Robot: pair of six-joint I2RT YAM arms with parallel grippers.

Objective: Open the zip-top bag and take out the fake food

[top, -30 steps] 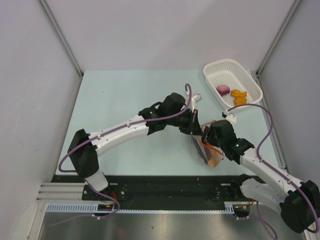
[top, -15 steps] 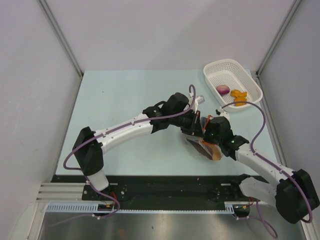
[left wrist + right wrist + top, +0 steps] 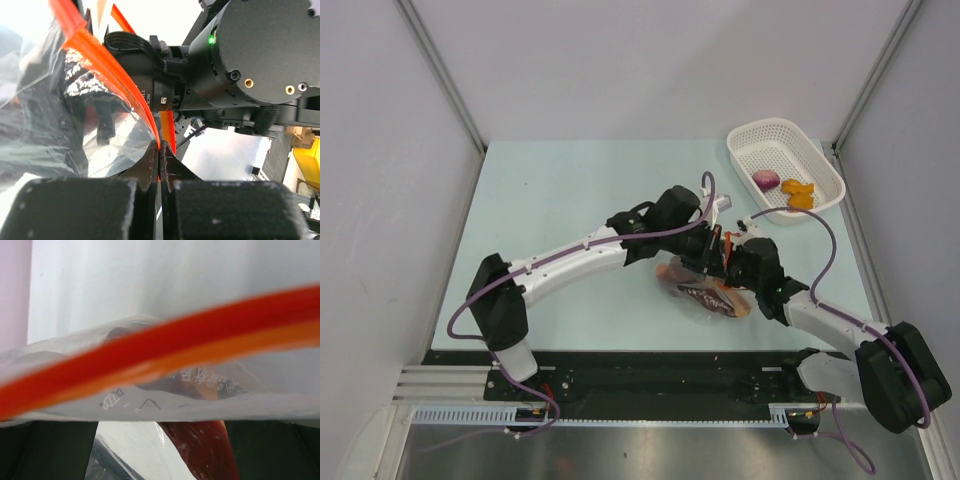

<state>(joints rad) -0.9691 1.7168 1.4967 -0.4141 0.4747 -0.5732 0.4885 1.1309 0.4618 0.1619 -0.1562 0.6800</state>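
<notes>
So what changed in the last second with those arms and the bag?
The right gripper opened wide and moved left toward the left gripper; the zip-top bag swung left and now lies flatter. The left gripper stayed pinched on its orange zip strip. The basket and its pieces did not move.

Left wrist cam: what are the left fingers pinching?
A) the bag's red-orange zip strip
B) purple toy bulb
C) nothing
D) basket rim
A: the left fingers are pressed together on the red-orange zip strip of the zip-top bag.
</notes>
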